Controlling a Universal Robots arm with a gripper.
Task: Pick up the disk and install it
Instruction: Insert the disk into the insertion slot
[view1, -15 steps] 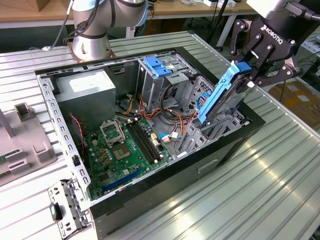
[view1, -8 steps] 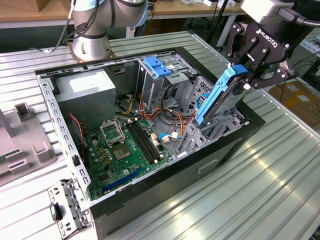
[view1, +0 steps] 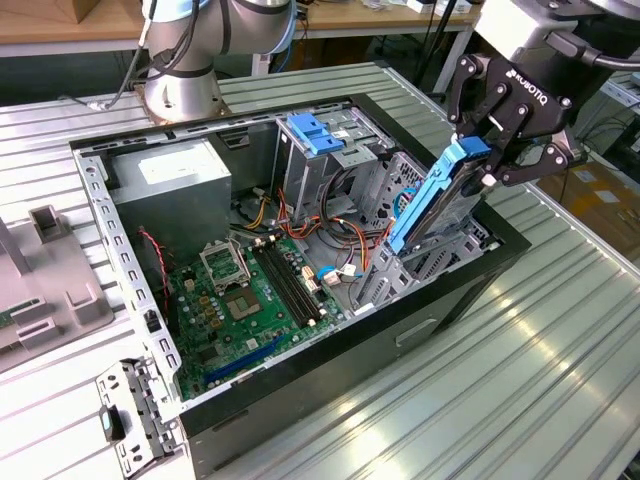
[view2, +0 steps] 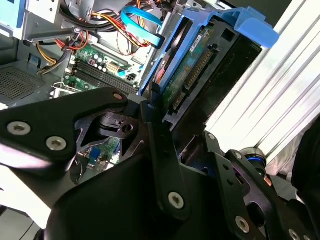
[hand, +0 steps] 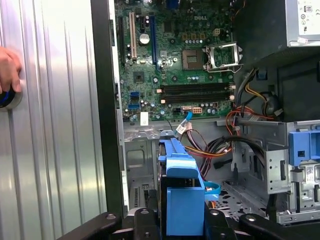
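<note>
While pincer (view1: 492, 160) clamps blue-railed upper end of disk (view1: 430, 200), disk hangs steeply tilted, lower end at metal drive bay (view1: 445, 262) inside open computer case (view1: 300, 372), exterior view's right. Motherboard (view1: 235, 300) well apart. Hand (hand: 7, 67) on ribbed surface (hand: 55, 125) in first wrist view.

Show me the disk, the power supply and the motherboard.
disk (view1: 423, 208): exterior view, on its blue side rail.
power supply (view1: 170, 215): exterior view, on its grey side face.
motherboard (view1: 205, 312): exterior view, on green board beside the socket.
</note>
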